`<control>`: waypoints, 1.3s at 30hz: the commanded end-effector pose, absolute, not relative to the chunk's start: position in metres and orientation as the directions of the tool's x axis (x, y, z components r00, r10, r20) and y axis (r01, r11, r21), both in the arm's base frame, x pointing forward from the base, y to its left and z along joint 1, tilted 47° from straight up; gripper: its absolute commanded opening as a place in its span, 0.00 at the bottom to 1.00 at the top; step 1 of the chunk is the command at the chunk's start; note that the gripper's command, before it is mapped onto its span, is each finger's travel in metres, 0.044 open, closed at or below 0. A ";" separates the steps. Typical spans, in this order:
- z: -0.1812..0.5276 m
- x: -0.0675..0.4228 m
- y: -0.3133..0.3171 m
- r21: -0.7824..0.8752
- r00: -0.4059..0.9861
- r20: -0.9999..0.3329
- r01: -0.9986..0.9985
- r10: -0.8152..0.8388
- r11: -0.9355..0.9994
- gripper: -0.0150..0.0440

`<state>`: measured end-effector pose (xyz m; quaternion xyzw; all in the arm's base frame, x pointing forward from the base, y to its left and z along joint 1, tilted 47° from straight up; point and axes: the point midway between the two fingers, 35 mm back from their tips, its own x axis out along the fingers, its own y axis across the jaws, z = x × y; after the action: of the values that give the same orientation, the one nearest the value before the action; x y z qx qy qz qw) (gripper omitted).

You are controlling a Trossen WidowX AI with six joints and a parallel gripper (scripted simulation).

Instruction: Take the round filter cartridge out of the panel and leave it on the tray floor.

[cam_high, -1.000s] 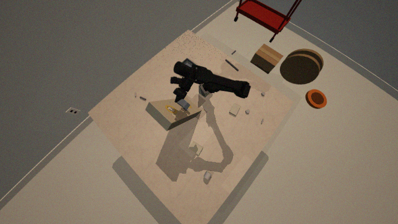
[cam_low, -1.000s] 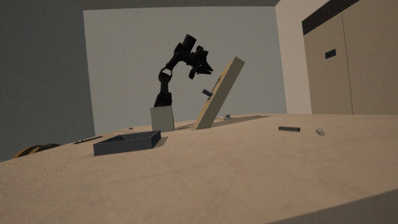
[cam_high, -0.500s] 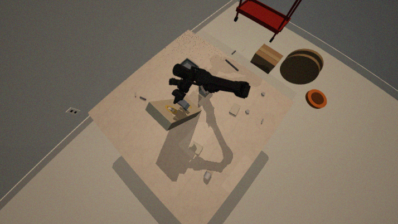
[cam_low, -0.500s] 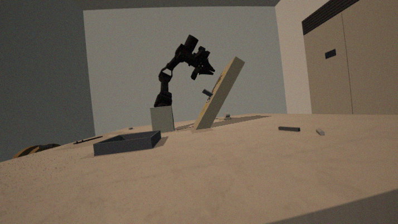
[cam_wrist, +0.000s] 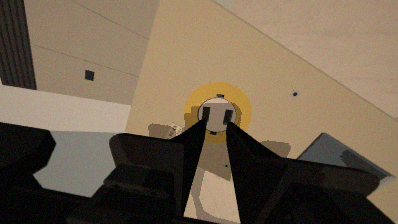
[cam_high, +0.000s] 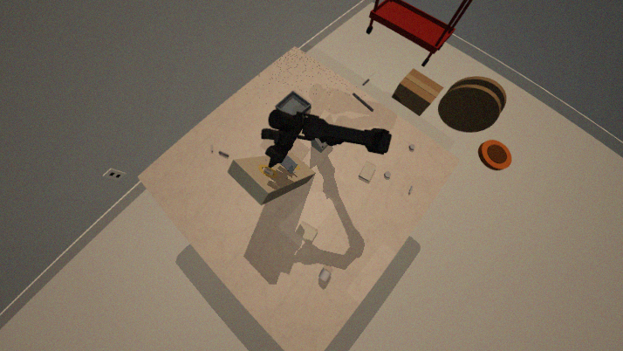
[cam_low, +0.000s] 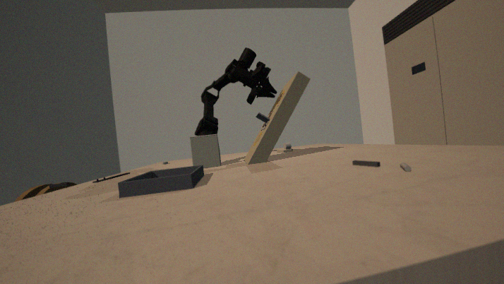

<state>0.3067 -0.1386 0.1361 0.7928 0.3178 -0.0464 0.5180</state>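
The filter cartridge (cam_wrist: 216,114) sits flush in the tilted service panel (cam_wrist: 280,65), a pale disc ringed in yellow with its two dark slots side by side on its face, so nothing of the extraction itself looks done yet. Just in front of it the pincer (cam_wrist: 216,126) is lined up squarely, its two dark fingers set partly closed at about the spacing of the slots and gripping nothing; each tip points at one slot. From the wrist view I cannot tell whether the tips have entered the slots or merely stand just short of them; the exterior view shows the pincer (cam_low: 272,95) close to the panel face but seemingly apart from it. The grey tray (cam_low: 159,181) lies well apart on the surface (cam_low: 318,212), with nothing visible in it. By my judgement the approach and alignment are finished, while engaging the slots, freeing the cartridge, carrying it to the tray, releasing and backing away all remain.
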 end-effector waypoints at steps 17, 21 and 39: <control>0.128 0.320 -0.127 0.790 0.795 -0.400 0.551 0.456 -0.269 0.42; 0.128 0.320 -0.127 0.790 0.795 -0.400 0.551 0.456 -0.269 0.42; 0.127 0.323 -0.127 0.790 0.795 -0.400 0.551 0.456 -0.269 0.42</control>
<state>0.3217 -0.1278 0.1289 0.7948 0.3167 -0.0431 0.5159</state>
